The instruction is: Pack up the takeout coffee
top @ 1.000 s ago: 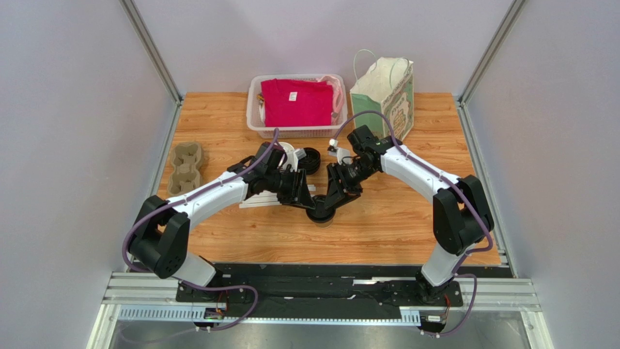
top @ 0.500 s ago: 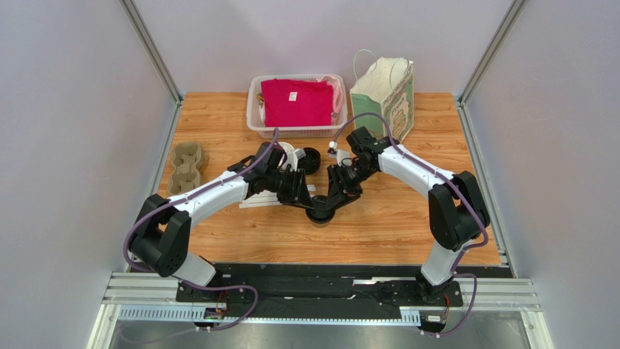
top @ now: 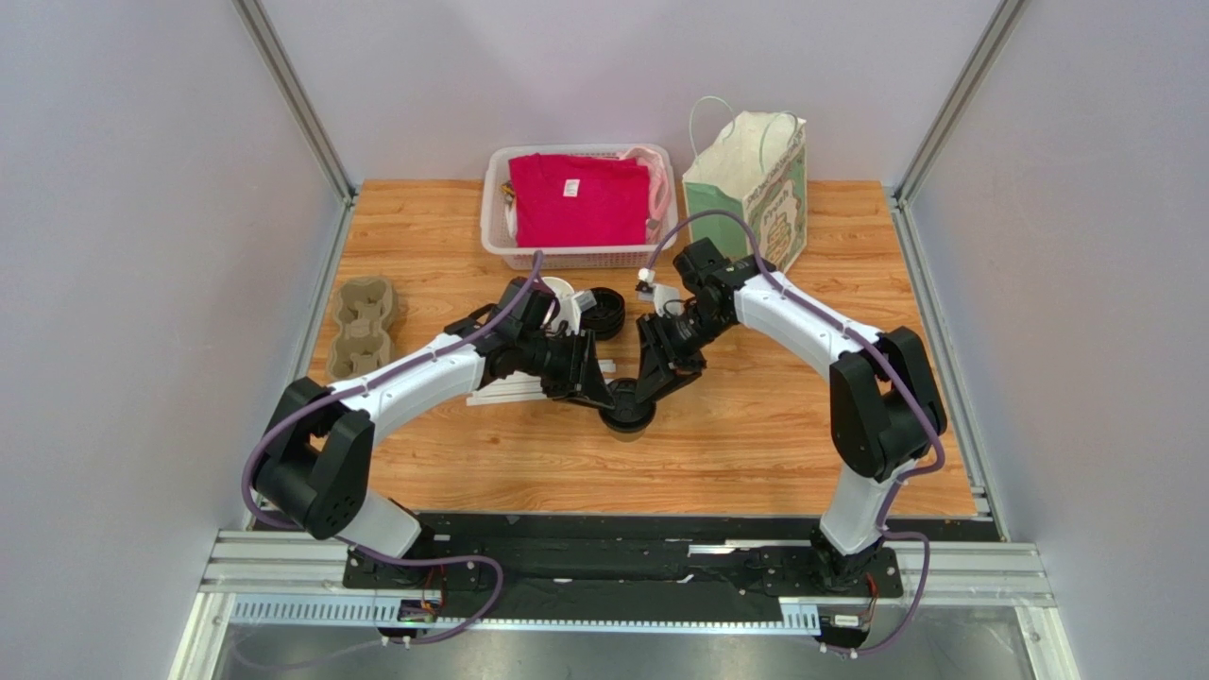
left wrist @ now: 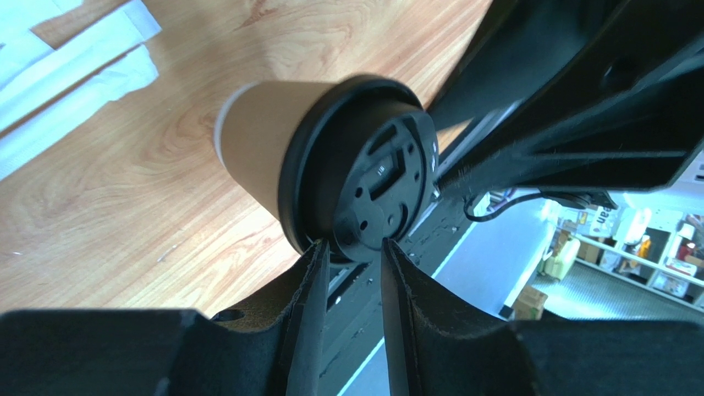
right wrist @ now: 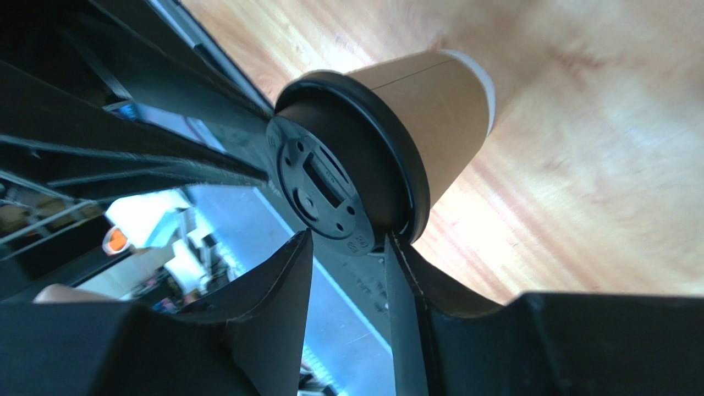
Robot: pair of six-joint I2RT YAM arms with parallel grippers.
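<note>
Lid-seating or pick-up step, likely: takeout coffee (top: 626, 414) stands mid-table (top: 766, 425), left gripper (left wrist: 351, 246) and right gripper (right wrist: 348, 241) at its black lid (left wrist: 363, 177), jaws narrowly parted, grip not discernible; next calls for a firm hold before lifting.

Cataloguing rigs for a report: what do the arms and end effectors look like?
The left arm and right arm have white links and black joints; a purple cable runs along each. The left end effector and right end effector each have two black tapered fingers.
</note>
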